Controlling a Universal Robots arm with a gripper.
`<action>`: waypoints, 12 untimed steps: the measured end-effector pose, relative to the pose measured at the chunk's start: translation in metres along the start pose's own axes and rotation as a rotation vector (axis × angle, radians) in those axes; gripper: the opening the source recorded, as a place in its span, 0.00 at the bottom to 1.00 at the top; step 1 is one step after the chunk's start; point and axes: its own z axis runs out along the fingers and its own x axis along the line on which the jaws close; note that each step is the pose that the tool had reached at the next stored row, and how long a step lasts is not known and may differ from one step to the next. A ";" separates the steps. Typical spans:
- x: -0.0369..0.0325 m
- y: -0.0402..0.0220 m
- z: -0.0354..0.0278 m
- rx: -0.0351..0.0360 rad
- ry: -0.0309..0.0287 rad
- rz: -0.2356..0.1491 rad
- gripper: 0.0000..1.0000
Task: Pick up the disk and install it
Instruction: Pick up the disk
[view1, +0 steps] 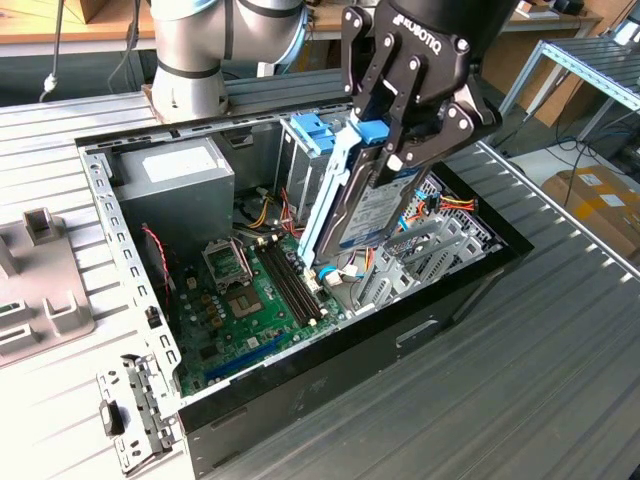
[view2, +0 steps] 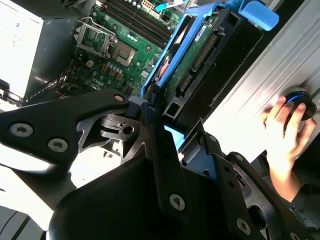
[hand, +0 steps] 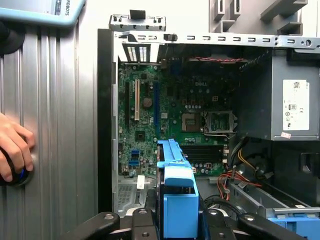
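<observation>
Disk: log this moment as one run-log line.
gripper: shut on disk at its blue end | disk: tilted, lower end over motherboard inside open computer case | install: not yet seated

A workshop: slatted metal bench (view1: 560, 390), cardboard boxes (view1: 600, 205), metal rack (view1: 590, 62).

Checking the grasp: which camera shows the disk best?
The exterior view: the disk hangs tilted in the gripper above the open case. The second wrist view shows its connector side; the first wrist view, its blue end.
</observation>
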 end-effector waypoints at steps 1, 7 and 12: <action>0.0005 -0.0010 0.0000 -0.0001 0.0001 0.000 0.37; 0.0043 -0.0089 0.0005 -0.0002 0.0001 0.000 0.37; 0.0071 -0.0153 0.0009 -0.0003 0.0001 0.000 0.37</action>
